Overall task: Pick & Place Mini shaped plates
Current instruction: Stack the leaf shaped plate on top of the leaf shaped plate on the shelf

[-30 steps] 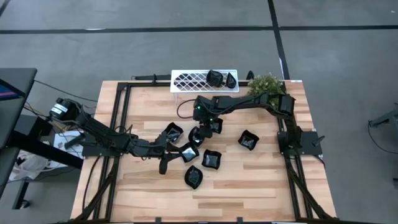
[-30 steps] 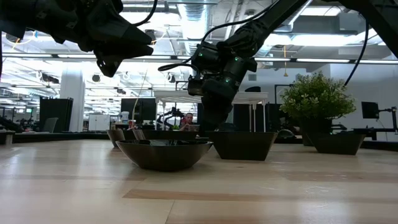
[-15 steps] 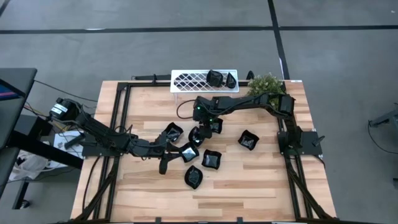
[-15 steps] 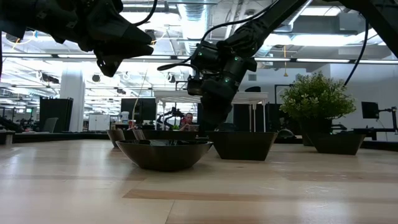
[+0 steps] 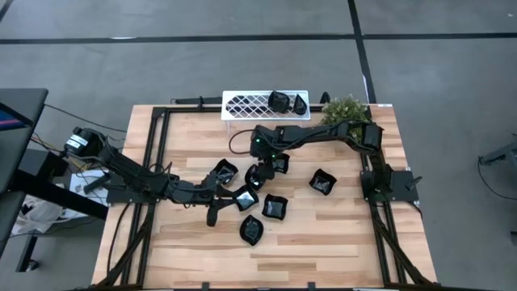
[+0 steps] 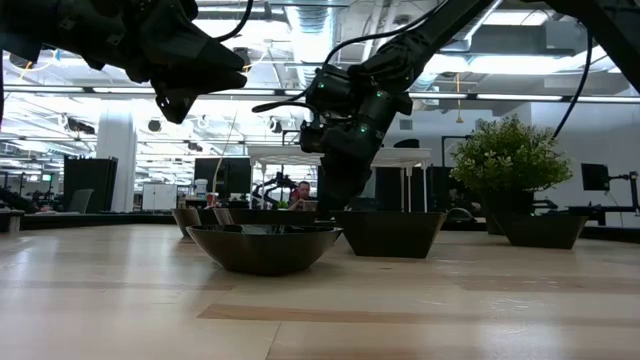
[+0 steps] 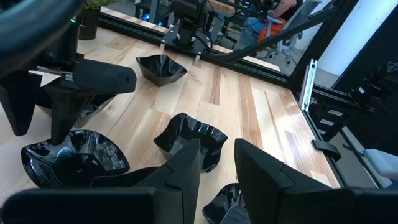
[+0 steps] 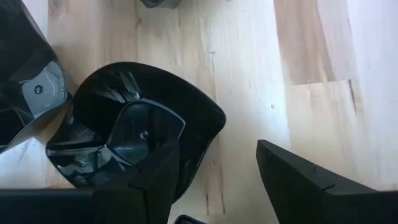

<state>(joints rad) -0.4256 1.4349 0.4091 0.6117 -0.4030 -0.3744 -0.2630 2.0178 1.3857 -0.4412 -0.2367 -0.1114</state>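
Several glossy black mini shaped plates lie on the wooden table [image 5: 339, 234]; two more rest on the white lattice rack [image 5: 246, 105]. My right gripper [image 5: 260, 171] is open and points down at one plate [image 8: 137, 130]. One finger [image 8: 155, 180] stands over the plate's hollow, the other [image 8: 298, 180] over bare wood. The plate's rim [image 8: 211, 121] lies between them. My left gripper [image 7: 217, 165] is open and raised above the table. Nothing is between its fingers, and a scalloped plate [image 7: 189, 134] lies just ahead of it. My right gripper comes at the plate from above, slanting down, with the plate's rim between its open fingers. The plate sits flat on the table. I cannot tell whether either finger touches it.
A green potted plant [image 5: 346, 111] stands at the far right corner beside the rack. Black frame rails [image 5: 153, 162] run along the table's sides. Other plates [image 5: 323, 182] [image 5: 252, 230] lie scattered mid-table. Bare wood shows along the near edge and at the left.
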